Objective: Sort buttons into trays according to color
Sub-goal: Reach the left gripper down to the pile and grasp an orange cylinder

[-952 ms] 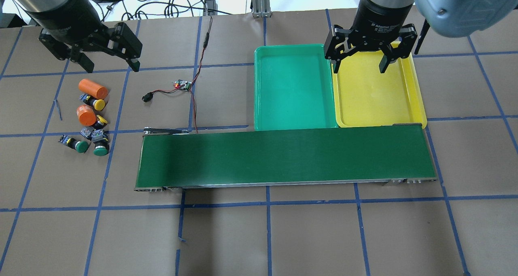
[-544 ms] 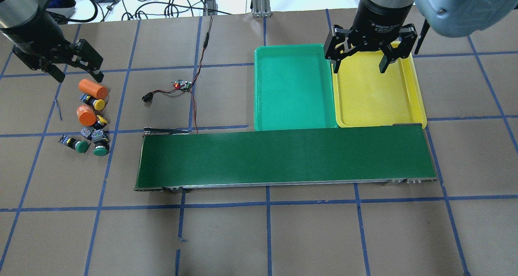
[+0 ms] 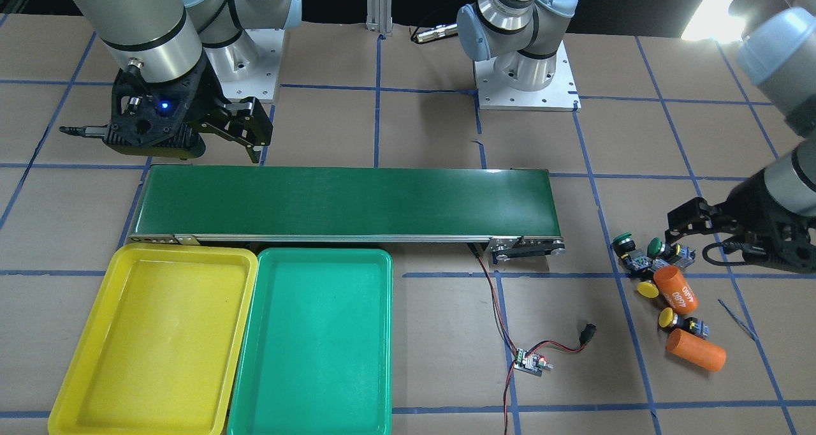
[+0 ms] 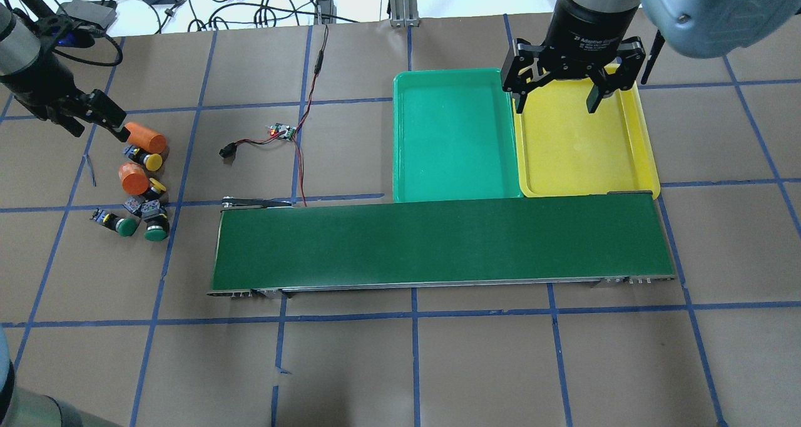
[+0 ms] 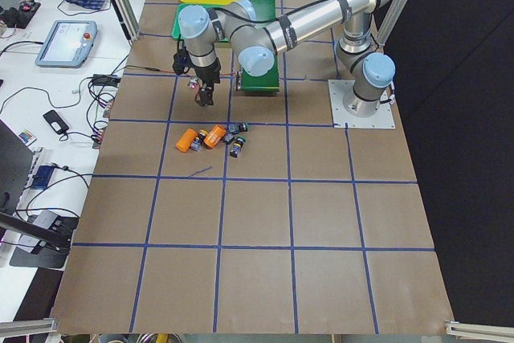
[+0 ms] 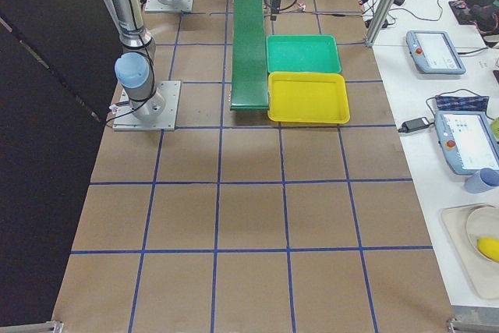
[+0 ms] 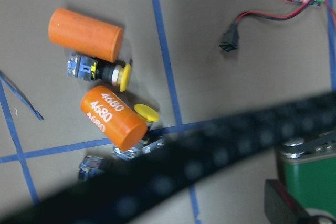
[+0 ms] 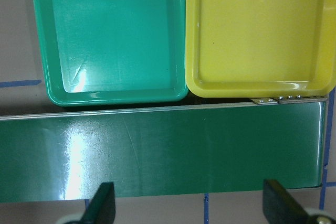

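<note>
Four buttons lie in a cluster at the table's left: two yellow-capped (image 4: 151,160) (image 4: 157,185) and two green-capped (image 4: 128,226) (image 4: 156,231). In the front-facing view they lie at the right, yellow (image 3: 648,289) (image 3: 667,317) and green (image 3: 623,238) (image 3: 655,246). The left wrist view shows the yellow ones (image 7: 123,76) (image 7: 145,113); a blurred cable hides the green ones. My left gripper (image 4: 95,125) is open and empty, above the table just beyond the cluster. The green tray (image 4: 454,139) and yellow tray (image 4: 582,151) stand side by side, both empty. My right gripper (image 4: 556,104) hangs open over the conveyor belt, beside the trays.
Two orange cylinders (image 4: 144,137) (image 4: 133,178) lie among the buttons, one close to my left gripper's finger. A long dark green conveyor belt (image 4: 438,242) runs along the trays' near edge. A small circuit board (image 4: 281,131) with red and black wires lies between buttons and trays.
My left gripper has moved left and down, toward the far orange cylinder at the button cluster, and stays open. The right gripper and the buttons have not moved.
</note>
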